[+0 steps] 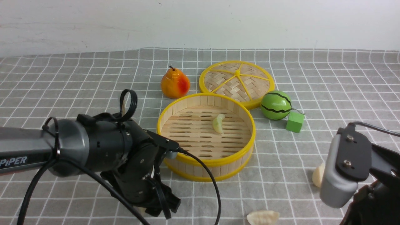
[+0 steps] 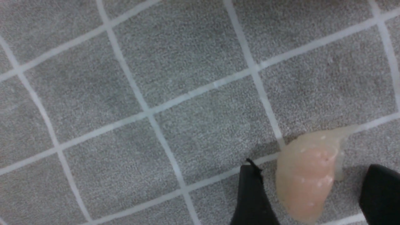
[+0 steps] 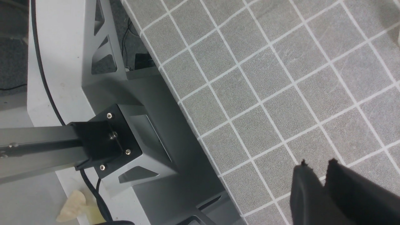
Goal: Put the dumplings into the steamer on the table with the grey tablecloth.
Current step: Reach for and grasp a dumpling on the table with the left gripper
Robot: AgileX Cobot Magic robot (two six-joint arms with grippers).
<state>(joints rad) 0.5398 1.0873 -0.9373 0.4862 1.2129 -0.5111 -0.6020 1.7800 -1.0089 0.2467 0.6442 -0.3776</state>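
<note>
Now, with left claw [image 2: 312,175] spread around the pink dumpling [image 2: 304,184], squeeze softly, lift, carry to the steamer [image 1: 206,162] at 1 o'clock; leave right claw [image 3: 317,165] slightly open.

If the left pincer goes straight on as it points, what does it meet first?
Probably the pink dumpling, lying on the grey tablecloth between the left pincer's open fingers; depth is unclear.

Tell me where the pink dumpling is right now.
In the left wrist view, the pink dumpling lies on the cloth between the fingers of the open left gripper, near-left of the steamer.
</note>
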